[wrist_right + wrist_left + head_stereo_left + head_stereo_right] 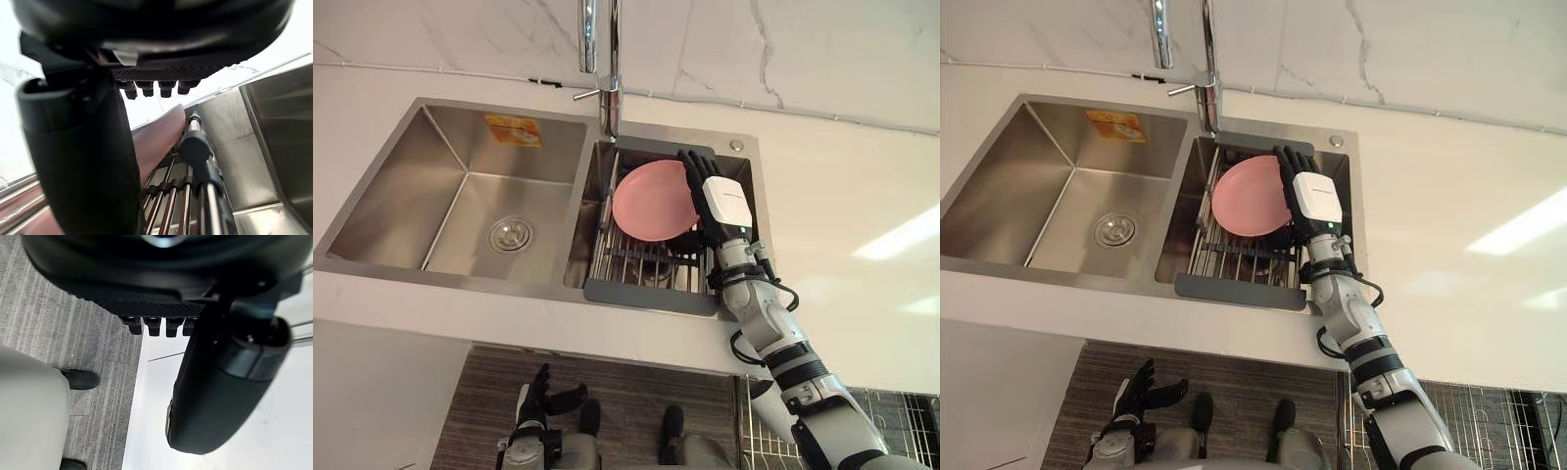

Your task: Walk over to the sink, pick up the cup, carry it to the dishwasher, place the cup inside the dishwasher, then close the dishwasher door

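Two basins make up the sink [401, 196]. A rack [651, 292] sits in the right basin, holding a pink dish [651, 201] propped on edge. No cup can be made out. Right hand [722, 201]: fingers straight, holding nothing, at the dish's right edge; contact unconfirmed. Left hand [540, 394]: relaxed, low, idle. The dish is probably light, rigid, smooth and breakable. Recommended hold: pinch the upper rim, thumb opposing fingers.

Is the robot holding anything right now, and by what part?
Nothing is gripped. The right hand reaches with straight fingers beside the right edge of the pink dish; the left hand hangs open.
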